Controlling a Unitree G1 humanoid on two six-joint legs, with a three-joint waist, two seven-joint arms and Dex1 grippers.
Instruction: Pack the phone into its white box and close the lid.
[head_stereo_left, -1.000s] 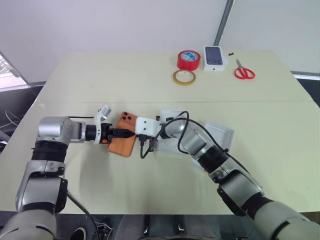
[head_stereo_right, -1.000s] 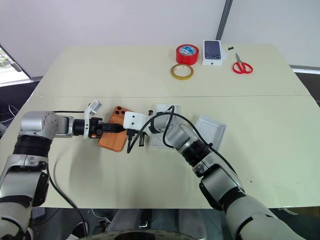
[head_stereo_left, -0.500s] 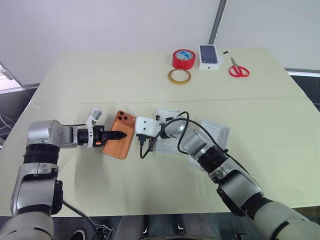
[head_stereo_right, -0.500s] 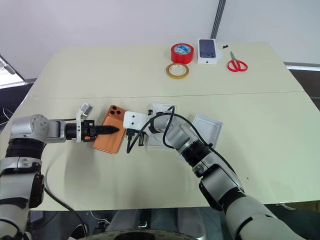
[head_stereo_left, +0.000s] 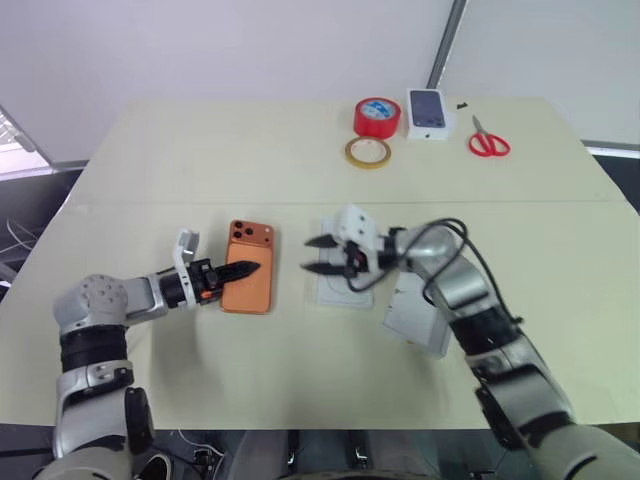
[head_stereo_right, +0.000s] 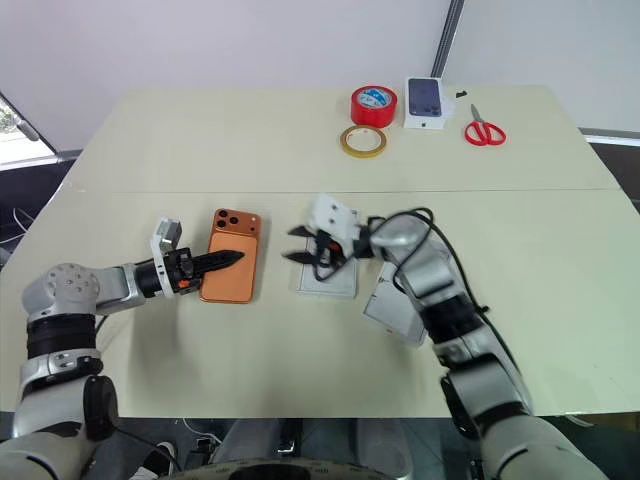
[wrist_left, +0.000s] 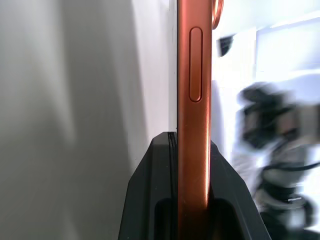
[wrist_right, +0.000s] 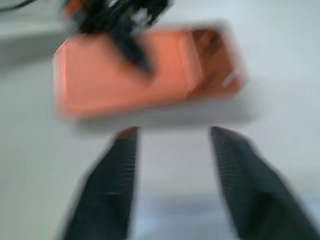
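Left end effector (head_stereo_left: 243, 270) is pinching the phone (head_stereo_left: 250, 282) by one edge; right end effector (head_stereo_left: 320, 255) is standing open at frame centre. A thin edge grip is risking the phone pivoting or slipping onto the bench (head_stereo_left: 200, 160).

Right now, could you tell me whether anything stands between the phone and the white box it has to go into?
Yes. The right gripper, fingers apart, hangs over the table between the phone, clamped by the left gripper, and the white box, partly above the box's near end. Nothing else lies in that gap.
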